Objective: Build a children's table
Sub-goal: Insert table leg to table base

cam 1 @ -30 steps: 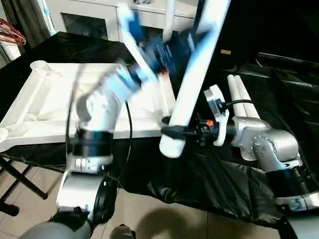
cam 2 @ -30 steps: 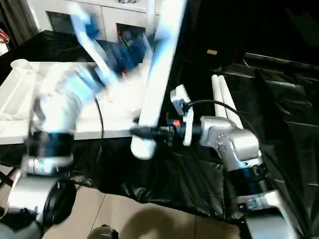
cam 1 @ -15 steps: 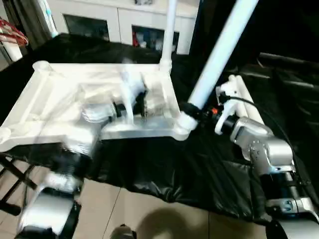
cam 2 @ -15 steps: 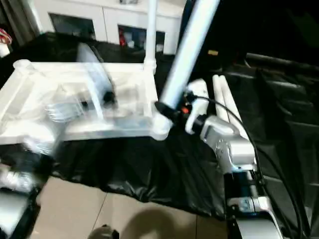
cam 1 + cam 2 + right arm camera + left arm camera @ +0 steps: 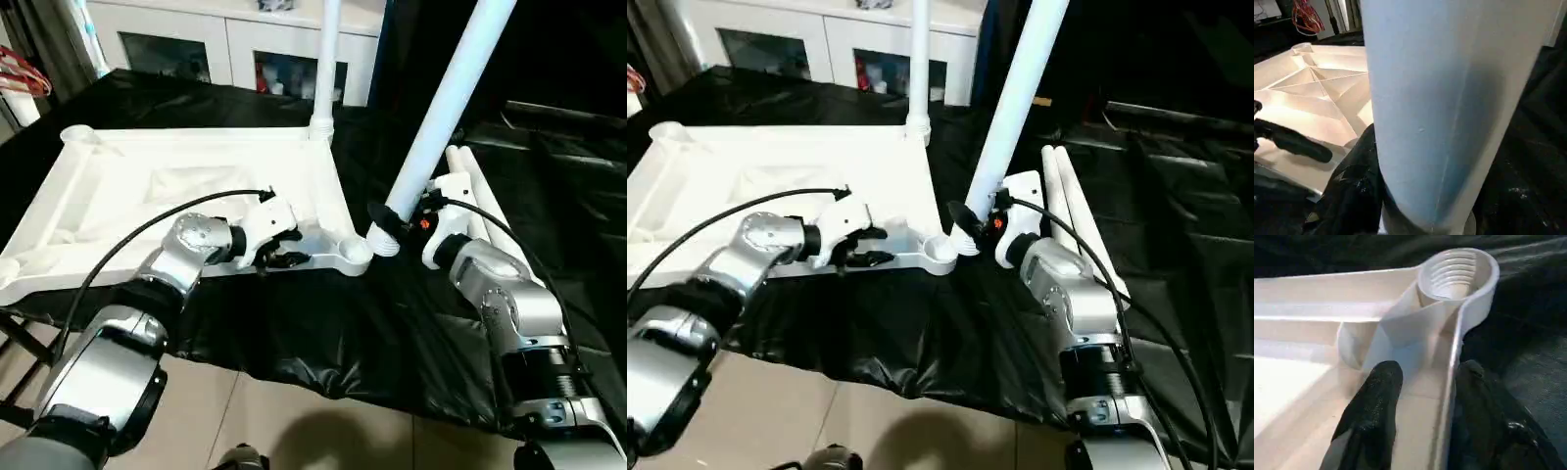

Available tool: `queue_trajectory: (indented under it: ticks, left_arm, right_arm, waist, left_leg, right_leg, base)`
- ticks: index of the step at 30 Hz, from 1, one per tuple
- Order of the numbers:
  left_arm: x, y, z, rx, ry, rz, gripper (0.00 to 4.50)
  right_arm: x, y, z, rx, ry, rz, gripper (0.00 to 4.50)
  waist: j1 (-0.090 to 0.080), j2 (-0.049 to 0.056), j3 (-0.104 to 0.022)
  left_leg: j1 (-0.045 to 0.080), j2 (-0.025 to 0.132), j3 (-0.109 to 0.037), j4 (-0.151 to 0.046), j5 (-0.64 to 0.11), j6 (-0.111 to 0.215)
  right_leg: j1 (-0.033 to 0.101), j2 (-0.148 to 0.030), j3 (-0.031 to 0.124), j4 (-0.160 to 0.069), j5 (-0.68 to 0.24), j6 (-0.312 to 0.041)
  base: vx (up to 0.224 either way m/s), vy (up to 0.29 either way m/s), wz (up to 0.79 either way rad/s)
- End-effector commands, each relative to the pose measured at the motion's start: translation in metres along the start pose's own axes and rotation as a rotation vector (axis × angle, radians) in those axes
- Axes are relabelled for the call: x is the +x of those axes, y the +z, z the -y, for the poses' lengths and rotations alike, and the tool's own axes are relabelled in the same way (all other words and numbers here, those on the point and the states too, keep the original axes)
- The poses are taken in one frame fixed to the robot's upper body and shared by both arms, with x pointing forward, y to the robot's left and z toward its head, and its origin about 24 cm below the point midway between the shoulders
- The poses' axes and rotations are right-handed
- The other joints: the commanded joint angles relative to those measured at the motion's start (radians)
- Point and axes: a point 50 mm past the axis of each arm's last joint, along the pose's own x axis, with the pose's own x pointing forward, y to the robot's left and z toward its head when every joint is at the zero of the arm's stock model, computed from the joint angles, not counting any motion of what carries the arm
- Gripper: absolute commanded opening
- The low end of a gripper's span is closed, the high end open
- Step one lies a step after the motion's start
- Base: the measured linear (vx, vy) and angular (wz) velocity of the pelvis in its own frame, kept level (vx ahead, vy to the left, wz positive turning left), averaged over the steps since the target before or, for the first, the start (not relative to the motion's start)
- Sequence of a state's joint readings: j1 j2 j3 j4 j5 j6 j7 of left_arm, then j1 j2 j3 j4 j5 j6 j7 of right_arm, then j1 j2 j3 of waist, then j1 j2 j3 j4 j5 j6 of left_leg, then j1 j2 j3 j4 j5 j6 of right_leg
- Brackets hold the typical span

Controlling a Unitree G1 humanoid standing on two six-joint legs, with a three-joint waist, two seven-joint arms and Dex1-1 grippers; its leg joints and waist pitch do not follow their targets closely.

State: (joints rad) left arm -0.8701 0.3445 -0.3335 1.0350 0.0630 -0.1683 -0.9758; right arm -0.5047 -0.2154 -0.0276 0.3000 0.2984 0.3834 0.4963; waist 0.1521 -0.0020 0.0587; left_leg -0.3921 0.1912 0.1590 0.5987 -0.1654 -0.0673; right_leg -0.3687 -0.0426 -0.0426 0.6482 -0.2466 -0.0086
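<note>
A: Since a second ago the left gripper (image 5: 284, 248) has dropped from up in the air onto the tabletop (image 5: 127, 196), and the leg (image 5: 441, 117) in the right gripper (image 5: 387, 220) has swung its flared end down beside the near corner socket (image 5: 353, 253).

B: And the jaws?

A: The left jaws straddle the tabletop's near rim, one finger (image 5: 1374, 396) inside, one outside. The right jaws pinch the leg low down.

B: How will it handle?

A: I judge it light, stiff, smooth plastic, so grip low near the flare. The tabletop lies upside down on the black-covered table. One leg (image 5: 326, 59) stands in the far socket; the near socket is empty; two spare legs (image 5: 475, 191) lie toward the right edge.
</note>
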Motion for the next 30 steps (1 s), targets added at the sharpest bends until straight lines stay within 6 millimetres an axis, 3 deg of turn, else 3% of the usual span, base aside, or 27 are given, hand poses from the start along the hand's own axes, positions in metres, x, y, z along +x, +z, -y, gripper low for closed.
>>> queue_trajectory:
  ticks: [1, 3, 11, 12, 15, 16, 20, 22, 23, 25, 27, 29, 30]
  left_arm:
    - [-0.001, 0.004, -0.003, 0.003, -0.020, 0.012, 1.69]
    - [0.000, 0.004, -0.002, -0.016, -0.048, 0.014, 1.54]
    - [0.002, 0.001, -0.005, -0.016, -0.046, -0.031, 0.89]
    - [0.002, 0.001, -0.005, -0.016, -0.043, -0.037, 0.78]
    - [0.003, 0.000, -0.005, -0.016, -0.033, -0.045, 0.51]
    - [0.004, -0.001, -0.005, -0.018, -0.033, -0.051, 0.42]
    - [0.004, -0.004, -0.003, -0.017, -0.040, -0.073, 0.20]
    - [0.004, -0.005, -0.003, -0.018, -0.042, -0.077, 0.10]
    - [0.004, -0.005, -0.003, -0.019, -0.042, -0.076, 0.06]
    - [0.004, -0.005, -0.003, -0.030, -0.049, -0.065, 0.01]
    - [0.003, -0.004, -0.002, -0.052, -0.073, -0.036, 0.00]
    - [0.003, -0.004, 0.001, -0.061, -0.105, -0.021, 0.00]
    - [0.004, -0.004, 0.006, -0.086, -0.156, -0.004, 0.00]
  right_arm:
    - [-0.005, 0.003, 0.005, -0.020, -0.025, 0.015, 1.91]
    - [-0.006, 0.002, 0.005, -0.021, -0.027, 0.015, 1.91]
    - [-0.008, 0.002, 0.005, -0.025, -0.031, 0.015, 1.91]
    - [-0.009, 0.002, 0.005, -0.026, -0.031, 0.015, 1.91]
    - [-0.010, 0.002, 0.005, -0.029, -0.031, 0.015, 1.91]
    - [-0.011, 0.002, 0.005, -0.029, -0.032, 0.015, 1.91]
    - [-0.012, 0.002, 0.006, -0.031, -0.035, 0.017, 1.91]
    - [-0.013, 0.003, 0.006, -0.032, -0.036, 0.018, 1.91]
    - [-0.013, 0.003, 0.006, -0.032, -0.036, 0.018, 1.91]
    - [-0.012, 0.004, 0.005, -0.032, -0.023, 0.016, 1.91]
    - [-0.011, 0.004, 0.001, -0.034, 0.019, 0.006, 1.91]
    - [-0.011, 0.005, -0.002, -0.033, 0.066, -0.004, 1.91]
    - [-0.012, 0.005, -0.007, -0.040, 0.133, -0.025, 1.91]
  waist:
    - [-0.001, 0.016, -0.086]
    - [-0.001, 0.021, -0.086]
    - [-0.002, 0.026, -0.087]
    - [-0.004, 0.032, -0.087]
    - [-0.004, 0.032, -0.087]
    - [-0.003, 0.037, -0.087]
    - [-0.005, 0.037, -0.087]
    - [-0.008, 0.036, -0.088]
    - [-0.010, 0.031, -0.087]
    - [-0.010, 0.034, -0.087]
    - [-0.011, 0.027, -0.086]
    - [-0.009, 0.029, -0.085]
    - [-0.006, 0.014, -0.084]
  left_leg:
    - [0.030, 0.041, -0.013, -0.059, -0.095, -0.026]
    - [0.030, 0.040, -0.013, -0.058, -0.097, -0.018]
    - [0.029, 0.041, -0.013, -0.057, -0.101, -0.005]
    - [0.030, 0.043, -0.015, -0.057, -0.109, -0.005]
    - [0.029, 0.042, -0.015, -0.056, -0.101, 0.001]
    - [0.029, 0.042, -0.015, -0.055, -0.102, 0.003]
    - [0.028, 0.042, -0.015, -0.056, -0.104, 0.007]
    - [0.026, 0.042, -0.015, -0.056, -0.095, 0.010]
    - [0.026, 0.041, -0.014, -0.056, -0.091, 0.015]
    - [0.025, 0.040, -0.014, -0.055, -0.087, 0.021]
    - [0.025, 0.040, -0.013, -0.055, -0.084, 0.031]
    - [0.025, 0.041, -0.012, -0.054, -0.079, 0.042]
    - [0.024, 0.041, -0.009, -0.054, -0.070, 0.053]
  right_leg:
    - [0.049, -0.105, 0.044, -0.053, 0.252, -0.224]
    - [0.048, -0.105, 0.043, -0.053, 0.248, -0.232]
    - [0.051, -0.107, 0.044, -0.054, 0.252, -0.246]
    - [0.050, -0.106, 0.044, -0.055, 0.246, -0.244]
    - [0.052, -0.107, 0.044, -0.055, 0.254, -0.247]
    - [0.050, -0.106, 0.044, -0.056, 0.254, -0.249]
    - [0.052, -0.106, 0.043, -0.055, 0.249, -0.252]
    - [0.054, -0.107, 0.043, -0.055, 0.256, -0.252]
    - [0.054, -0.105, 0.043, -0.055, 0.259, -0.252]
    - [0.054, -0.108, 0.044, -0.055, 0.256, -0.253]
    - [0.054, -0.106, 0.043, -0.056, 0.249, -0.258]
    - [0.052, -0.107, 0.043, -0.056, 0.241, -0.264]
    - [0.055, -0.108, 0.043, -0.054, 0.244, -0.268]
  base:
    - [0.000, 0.000, 0.00]
    - [0.000, 0.000, 0.00]
    - [0.000, 0.000, 0.00]
    - [0.000, 0.000, 0.00]
    - [0.000, 0.000, 0.00]
    - [0.000, 0.000, 0.00]
    - [0.000, 0.000, 0.00]
    - [0.000, 0.000, 0.00]
    - [0.000, 0.000, 0.00]
    - [0.000, 0.000, 0.00]
    - [0.000, 0.000, 0.00]
    - [0.000, 0.000, 0.00]
    - [0.000, 0.000, 0.00]
